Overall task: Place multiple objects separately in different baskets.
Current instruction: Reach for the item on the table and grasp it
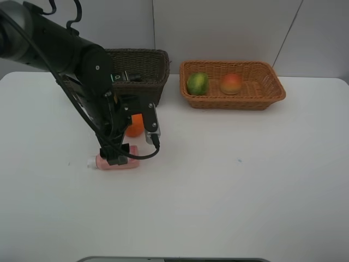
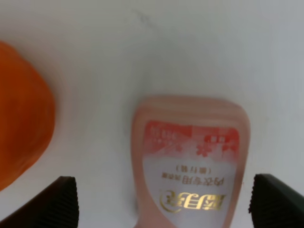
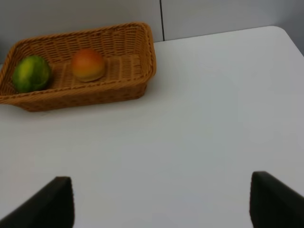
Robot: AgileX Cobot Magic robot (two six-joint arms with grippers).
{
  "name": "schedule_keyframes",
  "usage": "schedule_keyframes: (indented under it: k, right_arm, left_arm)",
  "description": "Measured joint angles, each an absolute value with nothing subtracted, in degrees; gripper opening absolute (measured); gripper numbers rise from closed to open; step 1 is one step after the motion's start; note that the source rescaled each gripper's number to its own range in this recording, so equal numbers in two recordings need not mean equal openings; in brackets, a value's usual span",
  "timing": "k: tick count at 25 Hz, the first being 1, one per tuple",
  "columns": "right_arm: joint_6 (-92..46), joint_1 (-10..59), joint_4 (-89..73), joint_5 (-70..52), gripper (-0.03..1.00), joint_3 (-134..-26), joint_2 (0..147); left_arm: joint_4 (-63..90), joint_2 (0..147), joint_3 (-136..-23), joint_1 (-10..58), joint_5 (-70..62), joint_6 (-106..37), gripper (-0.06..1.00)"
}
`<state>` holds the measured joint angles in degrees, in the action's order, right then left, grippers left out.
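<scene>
Fig.: we see L gripper [image 2: 161, 202] open, jaws either side of pink bottle [image 2: 190, 156] near orange [image 2: 21, 118]; R gripper [image 3: 161, 202] open above table [image 3: 213, 118].

The left gripper [image 2: 168, 202] stands with its jaws spread wide, the small pink bottle [image 2: 190, 161] lying on the white table [image 2: 190, 47] between its dark fingertips [image 2: 59, 202], a gap showing on either side. The orange [image 2: 21, 128] rests outside one fingertip, apart from the bottle.
</scene>
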<state>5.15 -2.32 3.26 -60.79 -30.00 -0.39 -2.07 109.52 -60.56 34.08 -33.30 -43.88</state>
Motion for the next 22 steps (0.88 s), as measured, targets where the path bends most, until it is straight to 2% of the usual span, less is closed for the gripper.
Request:
schedule_keyframes:
  k: [15,19,22]
  right_arm:
    - [5.15,-2.32,3.26,-60.79,0.47,-30.0,-0.39]
    - [5.17,-2.32,3.26,-60.79,0.47,-30.0,-0.39]
    - [5.17,-2.32,3.26,-60.79,0.47,-30.0,-0.39]
  left_arm:
    - [-0.78,109.52,-60.56,34.08,-35.21,-43.62,0.9]
    - [-0.78,109.96,-60.56,34.08,-35.39,-41.97,0.98]
    - [-0.83,111.12,-60.56,34.08,-35.67,-41.78,0.99]
